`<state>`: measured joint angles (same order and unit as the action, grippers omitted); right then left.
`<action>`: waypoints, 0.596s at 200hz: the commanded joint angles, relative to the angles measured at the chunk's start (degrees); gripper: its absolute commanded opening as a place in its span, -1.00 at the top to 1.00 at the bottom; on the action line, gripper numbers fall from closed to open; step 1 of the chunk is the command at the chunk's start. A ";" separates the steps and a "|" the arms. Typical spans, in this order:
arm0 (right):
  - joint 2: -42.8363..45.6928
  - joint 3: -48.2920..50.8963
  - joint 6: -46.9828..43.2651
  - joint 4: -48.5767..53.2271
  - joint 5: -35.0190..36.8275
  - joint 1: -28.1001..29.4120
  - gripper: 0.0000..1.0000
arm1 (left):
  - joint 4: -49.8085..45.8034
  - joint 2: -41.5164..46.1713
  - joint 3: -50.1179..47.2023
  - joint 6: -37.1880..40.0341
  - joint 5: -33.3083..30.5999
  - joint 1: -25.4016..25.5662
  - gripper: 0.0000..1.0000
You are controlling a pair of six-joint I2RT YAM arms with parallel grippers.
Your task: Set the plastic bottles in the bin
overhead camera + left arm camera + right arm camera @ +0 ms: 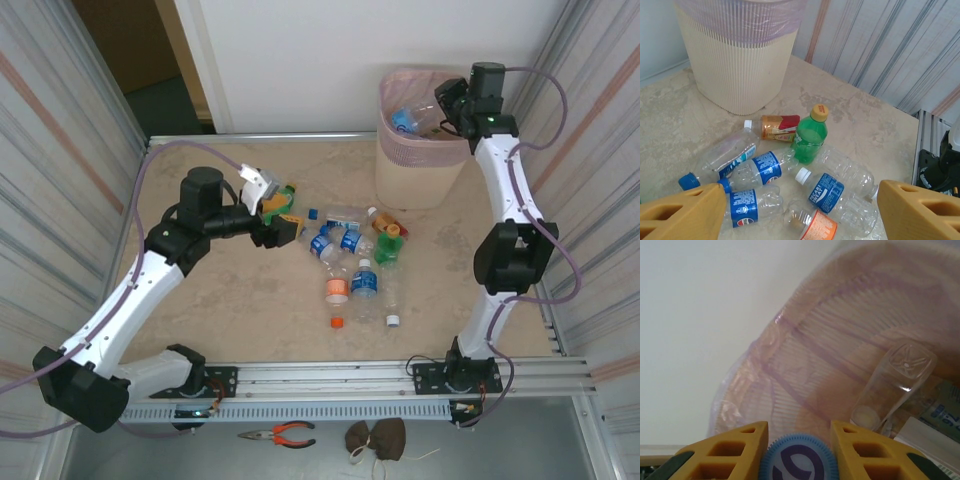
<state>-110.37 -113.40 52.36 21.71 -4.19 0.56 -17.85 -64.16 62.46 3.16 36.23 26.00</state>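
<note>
While my right gripper (797, 450) is pinching a ridged blue cap (798, 460) over the ribbed, pink-lined bin (415, 170), my left gripper (800, 210) is hanging open above clear bottles (840, 192).

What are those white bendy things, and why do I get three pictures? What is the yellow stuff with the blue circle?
The white bendy things are two robot arms fixed to the near edge of a table. Each ends in a pincer with two yellow fingers.

One picture comes from a camera high above. The other two come from small cameras on the arms' wrists, so you see each pincer's own fingers up close.

On the table lies a pile of plastic bottles, and at the back stands a bin lined with a pink bag.

The left pincer is open and empty, hanging over the bottles. The right pincer is over the bin, squeezing a bottle by its blue cap. That is your blue circle!
</note>
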 commanded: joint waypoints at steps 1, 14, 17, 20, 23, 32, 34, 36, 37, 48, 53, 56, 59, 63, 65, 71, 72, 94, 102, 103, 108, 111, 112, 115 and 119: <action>-1.81 0.18 -1.80 -2.49 4.30 0.54 0.35 | 0.08 1.93 -1.21 -0.07 -0.53 -0.10 -0.59; -2.63 0.45 -1.57 -3.11 5.16 0.76 0.34 | 0.16 2.07 -1.51 -0.17 -0.54 -0.07 -0.59; -2.82 0.53 -1.51 -3.22 5.31 0.72 0.34 | 0.17 2.09 -1.55 -0.13 -0.59 -0.07 -0.58; -2.98 0.55 -1.48 -3.41 5.51 0.80 0.34 | 0.16 2.04 -1.59 -0.16 -0.49 -0.14 -0.58; -3.17 0.67 -1.40 -3.57 5.66 0.84 0.33 | 0.16 2.07 -1.70 -0.09 -0.54 -0.08 -0.58; -3.64 0.77 -1.30 -3.84 6.06 0.83 0.32 | 0.10 1.96 -1.79 -0.18 -0.46 -0.07 -0.59; -3.70 0.81 -1.29 -3.87 6.15 0.82 0.31 | 0.09 2.01 -1.76 -0.17 -0.46 -0.07 -0.59; -3.78 0.86 -1.25 -3.89 6.24 0.84 0.31 | 0.09 2.02 -1.80 -0.17 -0.46 -0.14 -0.58; -3.83 0.88 -1.23 -3.93 6.27 0.80 0.31 | 0.05 2.02 -1.76 -0.21 -0.46 -0.10 -0.59; -4.31 1.07 -1.28 -4.09 6.79 0.76 0.29 | 0.10 1.99 -1.89 -0.16 -0.48 -0.09 -0.58; -4.42 1.23 -1.24 -4.18 6.99 0.82 0.27 | 0.16 1.94 -1.90 -0.21 -0.52 -0.07 -0.58; -4.50 1.25 -1.32 -4.22 7.11 0.77 0.26 | 0.16 1.98 -1.90 -0.25 -0.48 -0.07 -0.58; -4.68 1.29 -1.37 -4.16 7.09 0.81 0.25 | 0.17 1.99 -1.90 -0.20 -0.48 -0.10 -0.59; -4.87 1.26 -1.34 -4.11 7.09 0.85 0.24 | 0.16 1.95 -1.98 -0.22 -0.47 -0.07 -0.58; -4.95 1.26 -1.35 -4.11 7.09 0.78 0.23 | 0.22 1.98 -1.98 -0.20 -0.48 -0.07 -0.58; -5.10 1.11 -1.46 -3.92 7.09 0.74 0.20 | 0.21 2.00 -2.08 -0.23 -0.46 -0.07 -0.58; -5.16 1.10 -1.47 -3.90 7.04 0.71 0.20 | 0.24 2.01 -2.12 -0.20 -0.46 -0.07 -0.58; -5.42 0.38 -2.20 -2.39 7.33 0.58 0.03 | 0.18 1.95 -2.09 -0.17 -0.37 -0.07 -0.58; -5.14 0.29 -2.58 -2.08 7.59 0.52 0.01 | 0.13 2.07 -2.19 -0.18 -0.45 -0.08 -0.58; -5.09 0.29 -2.64 -2.05 7.64 0.51 0.00 | 0.11 2.09 -2.18 -0.18 -0.46 -0.07 -0.59; -4.82 0.27 -2.87 -1.92 7.97 0.50 -0.01 | 0.09 2.07 -2.20 -0.11 -0.46 -0.09 -0.59; -4.60 0.26 -3.07 -1.82 8.11 0.50 -0.02 | 0.17 2.09 -2.18 -0.16 -0.46 -0.12 -0.59; -4.55 0.28 -3.11 -1.83 8.17 0.50 -0.02 | 0.13 2.06 -2.17 -0.12 -0.50 -0.14 -0.59; -4.38 0.24 -3.40 -1.78 8.44 0.49 -0.03 | 0.20 2.09 -2.24 -0.09 -0.46 -0.08 -0.59; -4.07 0.20 -3.75 -1.71 8.75 0.44 -0.03 | 0.24 2.09 -2.15 -0.04 -0.46 -0.06 -0.59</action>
<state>-115.15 -112.64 51.48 19.73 1.93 1.39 -17.93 -63.61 60.69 3.14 35.90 26.00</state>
